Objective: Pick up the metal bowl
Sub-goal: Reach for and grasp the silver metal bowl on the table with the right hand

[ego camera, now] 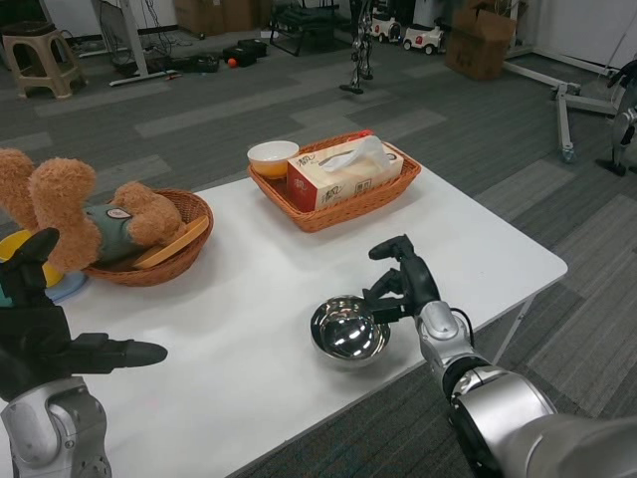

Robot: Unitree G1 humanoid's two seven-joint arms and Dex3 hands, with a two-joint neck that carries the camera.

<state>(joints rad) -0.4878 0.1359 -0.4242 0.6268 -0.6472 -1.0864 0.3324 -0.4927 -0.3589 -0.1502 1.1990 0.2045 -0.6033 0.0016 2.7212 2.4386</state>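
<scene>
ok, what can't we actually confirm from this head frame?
- Right hand on the metal bowl: whether its fingers clamp the rim or only touch it. The hand's back hides the contact.
- Bowl's underside: can't tell if it has left the table.
- Tissue box print: too small to read.
- Stuffed toy: cut off by the left edge.
- Left hand: palm side turned away.

Glossy metal bowl [349, 330], woven baskets [334, 204]

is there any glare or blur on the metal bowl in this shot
Head view: the metal bowl shows bright mirror glare and reflections; it looks sharp, as does the right hand at its rim. The left hand, close to the camera, looks slightly soft.
</scene>
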